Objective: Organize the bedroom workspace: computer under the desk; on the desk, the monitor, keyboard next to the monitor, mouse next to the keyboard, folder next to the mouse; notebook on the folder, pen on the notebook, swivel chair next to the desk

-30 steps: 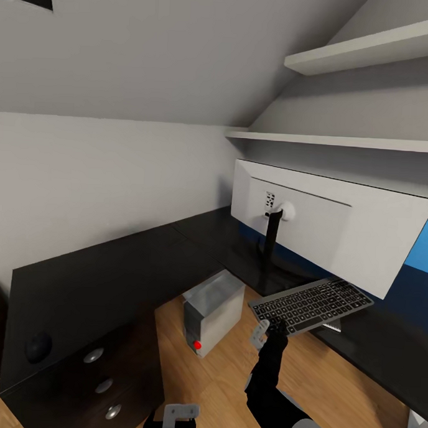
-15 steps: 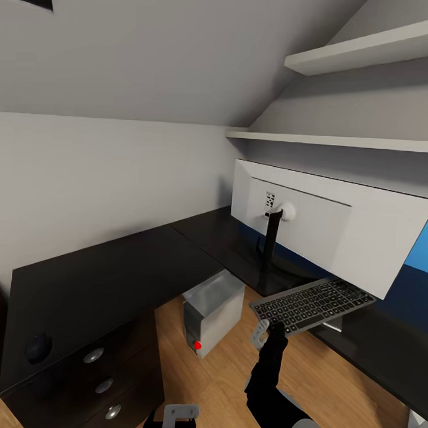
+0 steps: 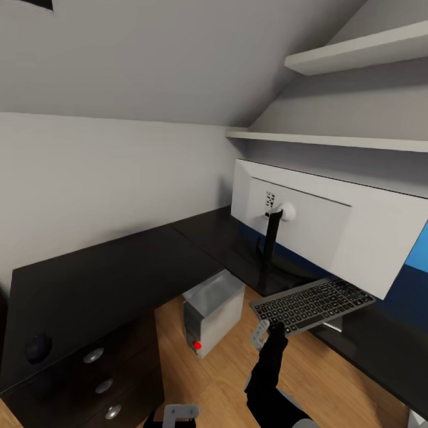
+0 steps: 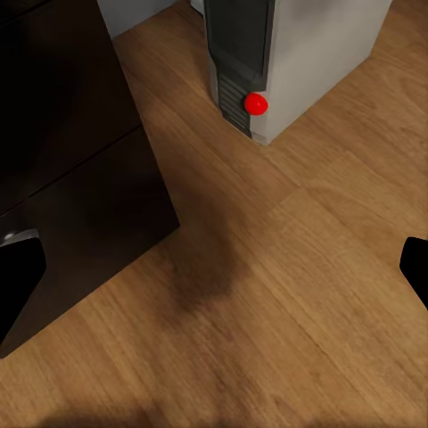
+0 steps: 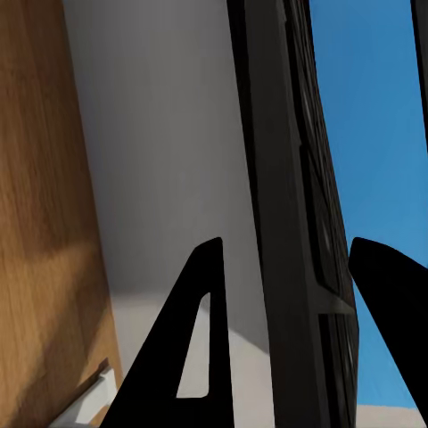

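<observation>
Nearest to us, our left hand (image 3: 180, 413) hangs low over the wood floor by the drawer unit (image 3: 101, 383); in the left wrist view its fingers stand wide apart with nothing between them.

Just beyond, our right hand (image 3: 266, 331) is raised at the near edge of the keyboard (image 3: 311, 303). In the right wrist view the keyboard's edge runs between its two fingers (image 5: 192, 339), so we judge it to be gripping the keyboard, though we cannot make out how firmly. The keyboard sits tilted, its near end jutting past the desk (image 3: 111, 278) edge over the floor, so its placement next to the monitor (image 3: 326, 222) is underway, not finished.

The computer (image 3: 213, 310) stands on the floor in the corner under the desk, which looks done. The monitor stands on the desk, its pale back toward us, also done. A small dark rounded thing (image 3: 38, 347) rests on the desk above the drawers; it may be the mouse, but we cannot tell.

The folder, notebook, pen and swivel chair all seem left to handle.
</observation>
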Controlling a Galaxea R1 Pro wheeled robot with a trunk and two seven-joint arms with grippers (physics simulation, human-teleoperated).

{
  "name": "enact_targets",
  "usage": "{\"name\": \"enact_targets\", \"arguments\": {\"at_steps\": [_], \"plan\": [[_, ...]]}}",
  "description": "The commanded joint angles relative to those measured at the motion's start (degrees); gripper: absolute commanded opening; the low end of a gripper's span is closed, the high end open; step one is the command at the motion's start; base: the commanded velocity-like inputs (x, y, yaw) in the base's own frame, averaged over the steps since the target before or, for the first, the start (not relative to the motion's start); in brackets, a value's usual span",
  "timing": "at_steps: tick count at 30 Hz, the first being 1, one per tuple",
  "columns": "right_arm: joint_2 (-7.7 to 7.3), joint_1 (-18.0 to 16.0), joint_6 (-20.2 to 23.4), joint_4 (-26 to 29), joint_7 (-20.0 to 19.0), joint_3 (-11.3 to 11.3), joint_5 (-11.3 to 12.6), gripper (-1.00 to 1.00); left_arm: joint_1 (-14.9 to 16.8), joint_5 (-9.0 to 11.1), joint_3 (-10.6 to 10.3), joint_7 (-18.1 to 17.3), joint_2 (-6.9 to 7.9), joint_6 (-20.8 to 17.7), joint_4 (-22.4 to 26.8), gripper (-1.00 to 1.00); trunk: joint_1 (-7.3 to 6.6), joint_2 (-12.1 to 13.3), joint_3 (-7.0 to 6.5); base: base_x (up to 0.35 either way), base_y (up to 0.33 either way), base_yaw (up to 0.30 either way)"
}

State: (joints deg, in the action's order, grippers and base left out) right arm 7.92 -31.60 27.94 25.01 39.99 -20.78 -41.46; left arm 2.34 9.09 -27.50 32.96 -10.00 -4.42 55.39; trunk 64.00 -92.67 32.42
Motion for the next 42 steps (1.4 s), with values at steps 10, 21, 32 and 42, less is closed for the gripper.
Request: {"name": "enact_targets", "arguments": {"at_steps": [10, 21, 32, 42], "plan": [[-0.01, -0.05, 0.39, -0.05, 0.15, -0.14, -0.02, -1.00, 0.04, 0.19, -0.10, 0.35, 0.00, -0.32, 0.07, 1.00, -0.88, 1.57, -0.66, 0.000, 0.000, 0.000], [-0.09, -0.06, 0.63, -0.05, 0.17, -0.12, -0.02, -1.00, 0.04, 0.22, -0.11, 0.35, 0.00, -0.32, 0.07, 1.00, -1.54, 2.78, -1.20, 0.000, 0.000, 0.000], [-0.10, -0.05, 0.63, -0.05, 0.17, -0.13, -0.02, -1.00, 0.04, 0.23, -0.09, 0.31, 0.00, -0.32, -0.01, 1.00, -1.54, 2.78, -1.20, -0.048, -0.016, 0.000], [-0.10, -0.04, 0.63, -0.06, 0.15, -0.14, -0.02, -1.00, 0.04, 0.21, -0.16, 0.26, 0.00, -0.32, -1.18, 1.00, -1.54, 2.78, -1.20, -0.152, -0.017, 0.000]]}}
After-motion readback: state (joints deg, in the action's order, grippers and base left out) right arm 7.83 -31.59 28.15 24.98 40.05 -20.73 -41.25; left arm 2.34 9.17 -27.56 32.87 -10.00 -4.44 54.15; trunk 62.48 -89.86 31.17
